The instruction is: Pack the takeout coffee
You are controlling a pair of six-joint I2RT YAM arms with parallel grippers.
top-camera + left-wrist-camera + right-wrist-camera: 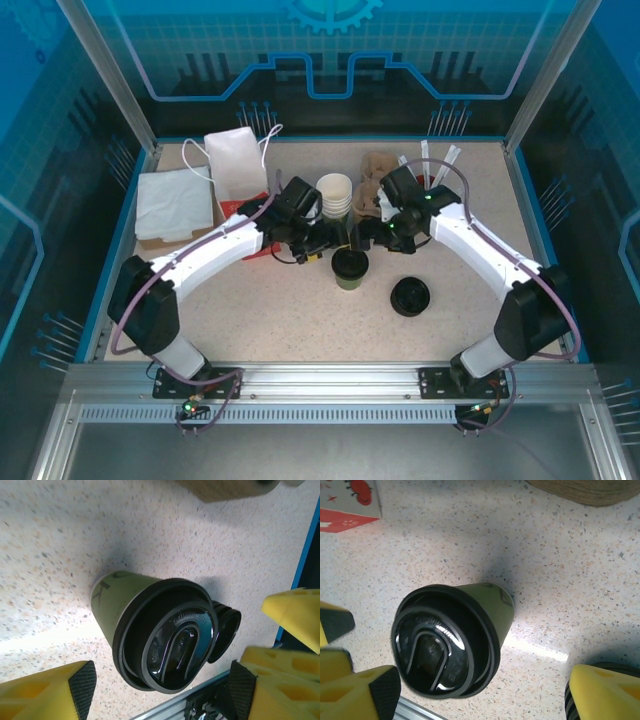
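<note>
Top external view, speckled table [300, 320], blue panelled walls, takeout coffee [350, 267] between released end effectors.

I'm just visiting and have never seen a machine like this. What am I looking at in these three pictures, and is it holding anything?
These are two white robot arms bolted side by side at the near edge of a speckled table. The wide picture comes from a camera above and behind them. The other two come from small cameras on each arm's wrist, so the yellow blocks at the picture edges are that arm's own fingers.

Between the arms stands a green paper coffee cup with a black lid on. The left pincer and right pincer both hang just above it, jaws apart, holding nothing.

Also on the table: a loose stack of black lids, a stack of cream cups, a white paper bag and folded napkins.
</note>
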